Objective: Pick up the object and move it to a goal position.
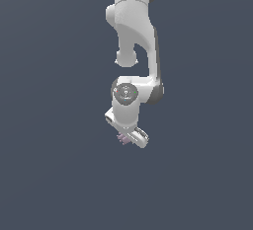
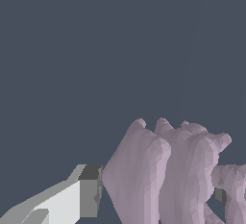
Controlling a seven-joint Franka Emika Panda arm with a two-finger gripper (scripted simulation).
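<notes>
My arm (image 1: 132, 31) renders as smooth, glossy white rounded casings with dark grey bands at the joints. I see a round dark cap (image 1: 125, 92) on the wrist, dotted with tiny red and green marks. The claw (image 1: 129, 136) is white too; close up, one finger (image 2: 72, 200) is blocky, white with grey faces and a darker tip.

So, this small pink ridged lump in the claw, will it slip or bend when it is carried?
The lump looks stiff: its facets keep shape. Its ridges may give one finger uneven contact, so it could twist. It seems bigger than a fingertip, but probably light.
</notes>
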